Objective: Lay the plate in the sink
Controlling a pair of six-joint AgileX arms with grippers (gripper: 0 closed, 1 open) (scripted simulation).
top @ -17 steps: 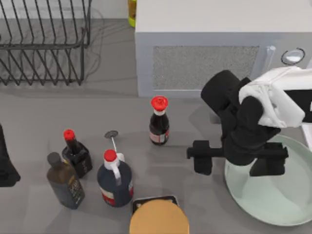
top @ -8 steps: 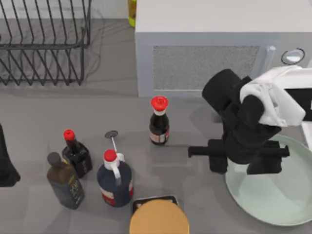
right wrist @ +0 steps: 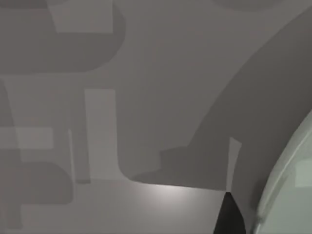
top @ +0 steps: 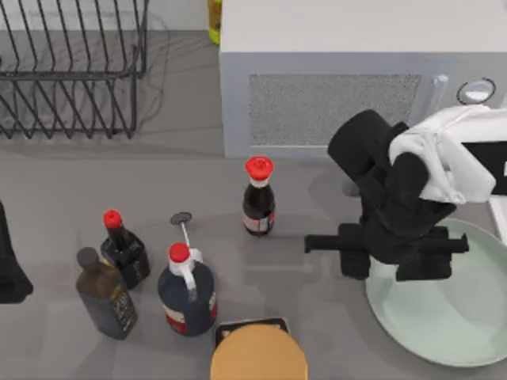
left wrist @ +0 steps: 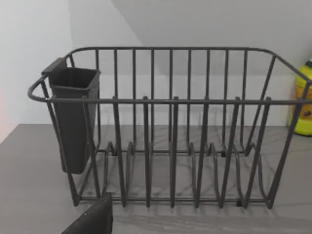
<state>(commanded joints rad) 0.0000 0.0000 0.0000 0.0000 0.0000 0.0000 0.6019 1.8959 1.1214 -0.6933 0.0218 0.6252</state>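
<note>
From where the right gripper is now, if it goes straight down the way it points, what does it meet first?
Most likely the left rim of the plate. The right gripper hangs over that edge, pointing down, and the right wrist view shows the rim beside bare table. Its height above the rim is unclear.

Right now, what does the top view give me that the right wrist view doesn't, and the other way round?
Top view alone: the microwave, the wire dish rack, four dark bottles such as the red-capped one, the orange-tan disc, and the right gripper over the plate's left edge. My left arm is parked at the table's left edge.
Right wrist view alone: a close look at the plate's raised rim, with a dark fingertip just outside it.
Both: the mint-green plate and the grey table.
</note>
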